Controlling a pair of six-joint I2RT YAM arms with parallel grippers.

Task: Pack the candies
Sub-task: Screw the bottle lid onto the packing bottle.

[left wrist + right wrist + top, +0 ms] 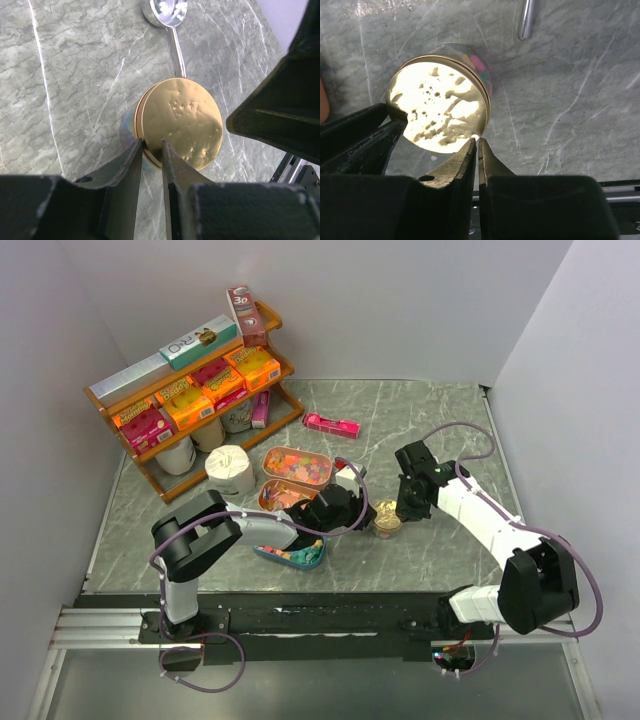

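A small glass jar with a gold lid point(388, 522) stands on the grey marble table point(450, 420). Through its glass side the candies point(479, 64) show as pink and yellow bits. More candies point(300, 465) fill an open copper tin behind the arms. My left gripper point(152, 145) is part open at the near edge of the gold lid point(185, 120), the rim caught between its fingers. My right gripper point(477, 141) is shut with nothing between its fingers, and its tips touch the rim of the lid point(440, 110) from the other side. In the top view both grippers point(362, 512) point(404, 508) flank the jar.
A metal spoon point(167, 12) lies just beyond the jar. A second copper tin point(278, 496) and a teal tin point(295, 555) sit under my left arm. A white roll point(232, 468), a pink box point(332, 424) and a wooden shelf point(190, 390) of boxes stand at the back left.
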